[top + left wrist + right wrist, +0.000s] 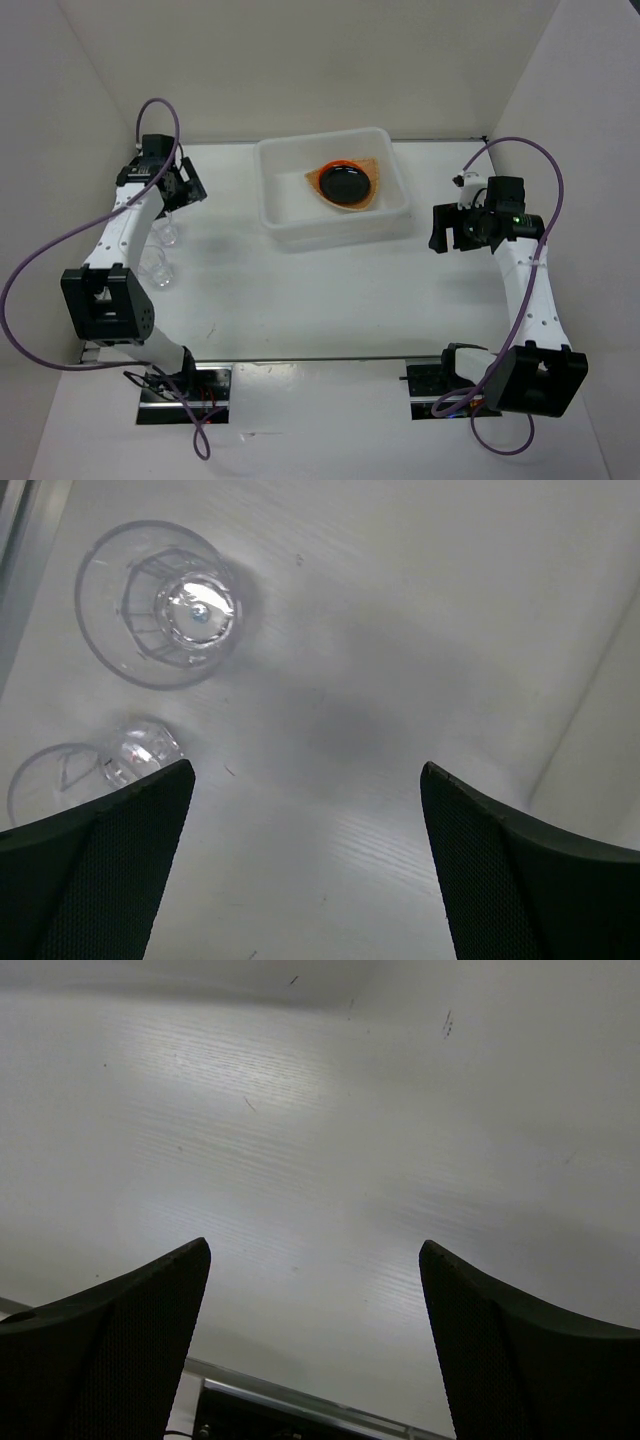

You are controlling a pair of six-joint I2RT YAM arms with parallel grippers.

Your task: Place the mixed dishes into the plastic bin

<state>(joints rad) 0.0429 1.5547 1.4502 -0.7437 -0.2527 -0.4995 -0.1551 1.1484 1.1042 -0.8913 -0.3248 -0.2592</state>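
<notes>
The mixed dishes [347, 182], starting from the left: where does each one sit?

— Two clear cups stand on the white table [300, 300] at its left side, outside the bin. From overhead, the farther cup [168, 233] and the nearer cup [158, 272] lie just beside the left arm's white forearm, close to each other but apart. In the left wrist view one cup [160, 605] is seen in full at the upper left. The other cup [90, 770] is partly hidden behind the gripper's dark finger [100, 870]. I cannot tell whether they stand mouth up or mouth down.

And the left gripper?

— The left gripper [185, 188] hangs over the table's far left, beyond the cups. Its jaws are spread wide with nothing between them. Its own camera shows the left gripper [305, 780] over bare table, with both cups off to one side and untouched.

What about the middle?

— The plastic bin [340, 228] sits at the far middle of the table. Inside lies the tan woven tray [380, 163]. The orange plate [318, 183] rests on it, and the glossy black plate sits on the orange one.

And on the right?

— The right gripper [445, 228] hovers right of the bin and apart from it. Its jaws are also wide open and hold nothing. The wrist view shows the right gripper [315, 1255] over bare white table only.
</notes>
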